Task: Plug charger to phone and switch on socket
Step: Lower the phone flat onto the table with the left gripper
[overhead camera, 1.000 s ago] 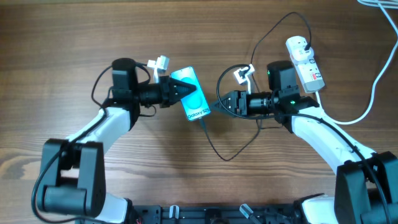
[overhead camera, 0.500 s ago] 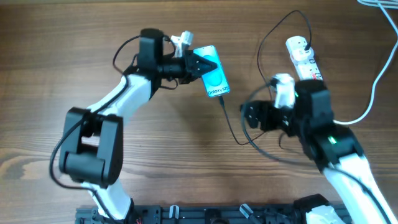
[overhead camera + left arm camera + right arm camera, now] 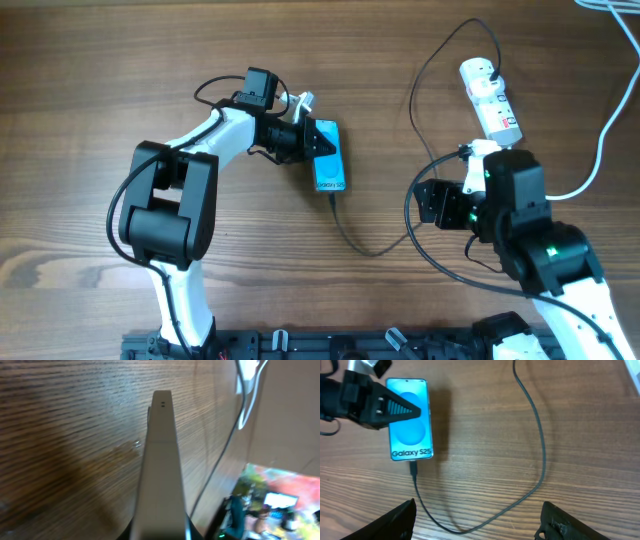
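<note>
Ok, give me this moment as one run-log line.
left gripper: shut on phone | charger: plugged into phone | right gripper: open, empty | socket: no gripper on it

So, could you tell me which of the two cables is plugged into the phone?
The thin black charger, entering the phone's lower edge; the thick white cord runs from the socket.

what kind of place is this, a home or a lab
Likely a robotics lab bench, not a home: a wooden table with arm-mounted grippers, the left gripper holding a phone, the right gripper open, and a socket strip laid out.
</note>
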Robot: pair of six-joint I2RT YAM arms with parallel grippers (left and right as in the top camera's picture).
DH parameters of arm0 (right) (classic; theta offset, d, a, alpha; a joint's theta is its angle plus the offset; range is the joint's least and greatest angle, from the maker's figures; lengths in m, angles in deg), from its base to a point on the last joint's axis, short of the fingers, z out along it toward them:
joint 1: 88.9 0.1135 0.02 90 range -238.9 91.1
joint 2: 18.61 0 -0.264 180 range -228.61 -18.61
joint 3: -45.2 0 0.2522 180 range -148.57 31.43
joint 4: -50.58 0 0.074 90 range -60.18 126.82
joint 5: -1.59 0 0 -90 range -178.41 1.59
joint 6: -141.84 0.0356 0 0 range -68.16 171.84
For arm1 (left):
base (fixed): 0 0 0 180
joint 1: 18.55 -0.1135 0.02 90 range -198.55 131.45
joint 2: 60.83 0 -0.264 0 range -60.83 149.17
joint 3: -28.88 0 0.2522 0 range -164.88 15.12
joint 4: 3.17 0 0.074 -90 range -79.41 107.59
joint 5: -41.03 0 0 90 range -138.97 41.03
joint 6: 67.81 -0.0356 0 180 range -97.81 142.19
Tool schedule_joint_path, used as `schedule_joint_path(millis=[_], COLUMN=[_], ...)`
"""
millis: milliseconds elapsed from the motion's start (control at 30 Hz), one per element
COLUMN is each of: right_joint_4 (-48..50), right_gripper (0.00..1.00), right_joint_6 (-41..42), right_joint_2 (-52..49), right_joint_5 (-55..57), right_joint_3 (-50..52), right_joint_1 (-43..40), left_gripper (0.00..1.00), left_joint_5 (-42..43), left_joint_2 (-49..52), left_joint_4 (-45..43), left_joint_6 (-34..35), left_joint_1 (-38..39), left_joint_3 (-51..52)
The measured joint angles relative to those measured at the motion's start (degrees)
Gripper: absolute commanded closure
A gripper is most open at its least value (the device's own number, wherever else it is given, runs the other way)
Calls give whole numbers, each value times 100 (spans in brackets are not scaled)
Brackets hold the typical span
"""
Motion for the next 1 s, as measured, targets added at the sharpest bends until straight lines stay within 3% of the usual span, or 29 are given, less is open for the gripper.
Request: schedule_joint_path(millis=[133, 300, 333, 400, 467, 533, 800, 1000], right_joint_4=[-4, -57, -61, -59, -44, -35, -63, -11], right_gripper=[19, 19, 17, 4, 0, 0, 1, 0], right_joint_6=[63, 221, 234, 262, 306, 463, 1781, 2070], right_joint_2=[-299, -885, -975, -1209, -1464, -1764, -3112, -3329], right_joint_5=[0, 0, 0, -2, 17, 39, 81, 81], right_joint_3=[0, 0, 0, 0, 0, 0, 0, 0], right_joint_1=[0, 0, 0, 0, 0, 0, 0, 0], left_gripper=[96, 96, 96, 96, 96, 91, 91, 84], left_joint_5=[-184, -203, -190, -170, -173, -173, -289, -507], left_joint_2=[28, 133, 140, 149, 151, 151, 162, 166], left_joint_4=[28, -105, -116, -118, -118, -116, -39, 17], left_joint_6=[-625, -813, -813, -811, -809, -809, -785, -769], left_joint_1=[-7, -133, -175, -225, -247, -247, -245, -236], left_joint_3=[0, -11, -11, -13, -20, -22, -42, -52])
